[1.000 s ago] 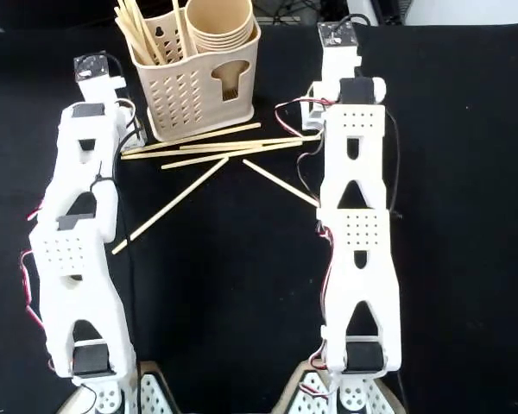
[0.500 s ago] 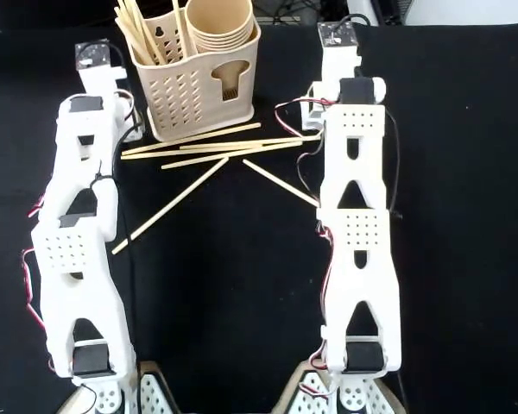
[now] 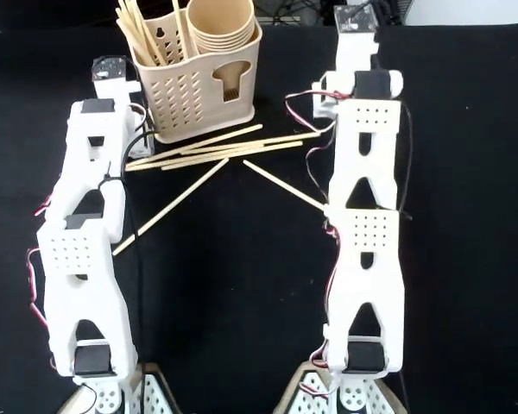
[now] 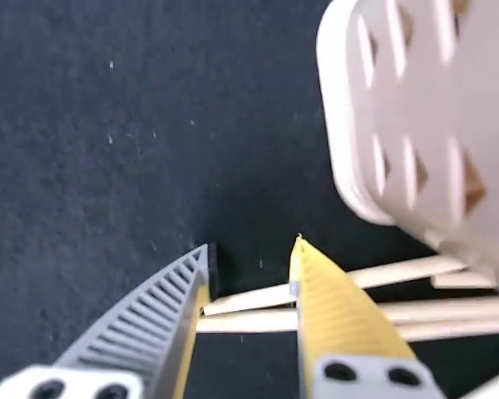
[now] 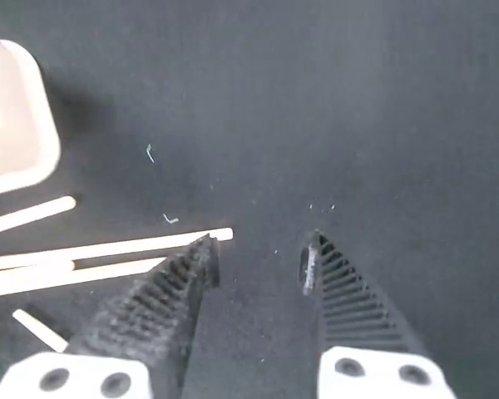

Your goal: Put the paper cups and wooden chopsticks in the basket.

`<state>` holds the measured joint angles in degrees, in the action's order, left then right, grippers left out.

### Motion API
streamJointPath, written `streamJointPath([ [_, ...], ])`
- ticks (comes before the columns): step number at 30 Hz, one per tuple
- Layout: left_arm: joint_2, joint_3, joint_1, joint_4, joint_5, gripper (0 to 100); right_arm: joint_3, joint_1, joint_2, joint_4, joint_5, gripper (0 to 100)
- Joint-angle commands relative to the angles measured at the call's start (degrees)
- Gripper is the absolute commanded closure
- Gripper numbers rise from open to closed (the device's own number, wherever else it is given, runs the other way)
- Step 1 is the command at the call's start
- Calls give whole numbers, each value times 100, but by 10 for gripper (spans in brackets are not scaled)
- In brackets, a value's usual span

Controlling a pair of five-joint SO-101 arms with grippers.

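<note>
With the left gripper (image 4: 251,245) spread empty astride bunched chopsticks (image 4: 248,298) beside the basket (image 4: 416,125), closing may pinch two crookedly; the right gripper (image 5: 259,241) gapes empty too.

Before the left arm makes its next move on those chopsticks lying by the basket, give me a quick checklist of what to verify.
1. left hand open: ok, jaws apart.
2. loose chopsticks within its grasp: ok, two stick ends lie in the gap between its fingers.
3. Hand low enough to pinch them: ok, fingertips down at the sticks.
4. basket clear of that hand: ok, its corner stands apart from the fingers.
5. right hand off the same sticks: cannot tell; it is open, with one finger at a stick's tip.
6. paper cups in the basket: ok, stacked inside.
</note>
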<state>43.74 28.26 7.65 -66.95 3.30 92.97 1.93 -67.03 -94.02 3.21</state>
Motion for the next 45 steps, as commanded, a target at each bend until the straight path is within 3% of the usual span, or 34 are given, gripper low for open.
streamJointPath([
  [1, -123, -110, -277, -396, -62, 830, 286, 70, 558, 26, -18, 822],
  [15, -1169, -760, -690, -923, -229, 830, 286, 79, 611, 18, -18, 822],
  [21, -1881, -2202, -655, -105, -255, 830, 286, 79, 611, 18, -18, 822],
  [28, -2664, -3776, -145, 1134, -193, 830, 277, 53, 585, 105, -18, 822],
  [31, -3042, -4356, -4, 1459, -26, 830, 277, 53, 418, 756, -26, 822],
  [38, -4378, -5640, -312, 1855, -53, 830, 277, 79, -708, 3824, -26, 822],
  [42, -5371, -5947, -154, 2233, -9, 830, 277, 62, -1015, 4510, -26, 869],
  [45, -5644, -5947, 110, 3033, 114, 830, 268, 18, -1068, 4835, -193, 921],
])
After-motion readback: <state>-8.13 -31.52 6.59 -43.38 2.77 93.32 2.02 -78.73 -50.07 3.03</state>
